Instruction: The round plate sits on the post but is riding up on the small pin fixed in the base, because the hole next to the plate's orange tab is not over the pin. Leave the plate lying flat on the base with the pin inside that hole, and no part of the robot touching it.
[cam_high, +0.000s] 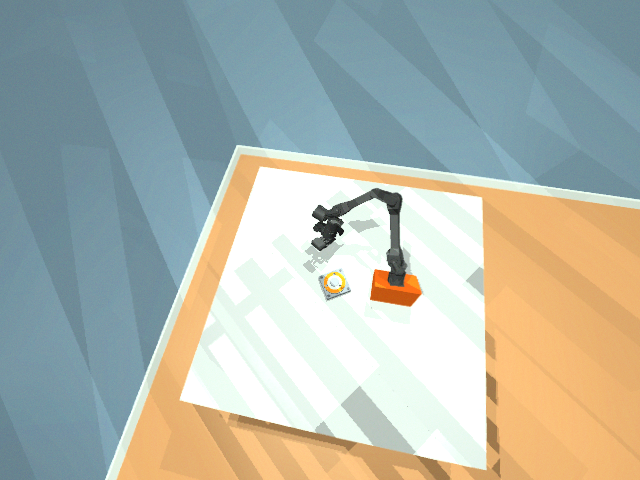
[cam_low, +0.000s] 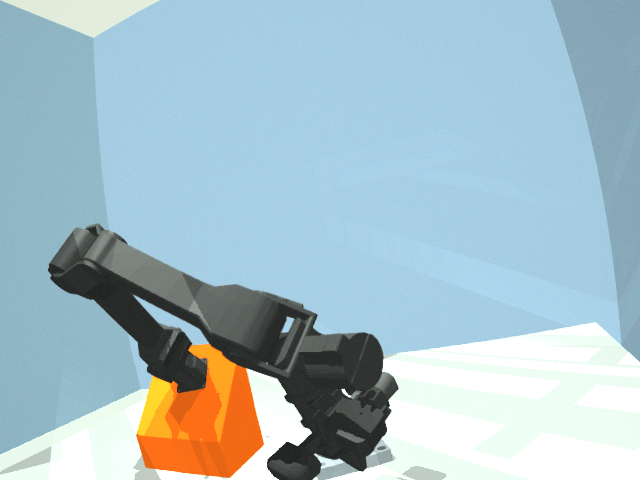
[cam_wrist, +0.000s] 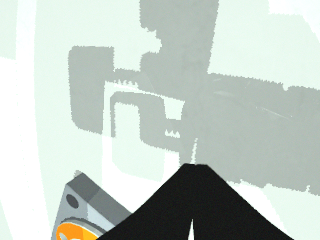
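The round plate (cam_high: 327, 283) (cam_wrist: 75, 231), with its yellow-orange ring, sits on the square grey base (cam_high: 345, 290) (cam_low: 385, 452) (cam_wrist: 100, 211). Only part of both shows at the lower left of the wrist view. In the exterior view the arm hides the plate and most of the base. The orange tab, the hole and the pin cannot be made out, nor whether the plate is flat. My gripper (cam_high: 329, 229) (cam_wrist: 194, 175) is shut and empty. It is above the table, off to the upper side of the base in the top view, apart from the plate.
The orange block (cam_high: 395, 294) (cam_low: 201, 454) carries the arm's foot, to the right of the base in the top view. The white table top (cam_high: 423, 361) bears these things. The arm's shadow falls near the base.
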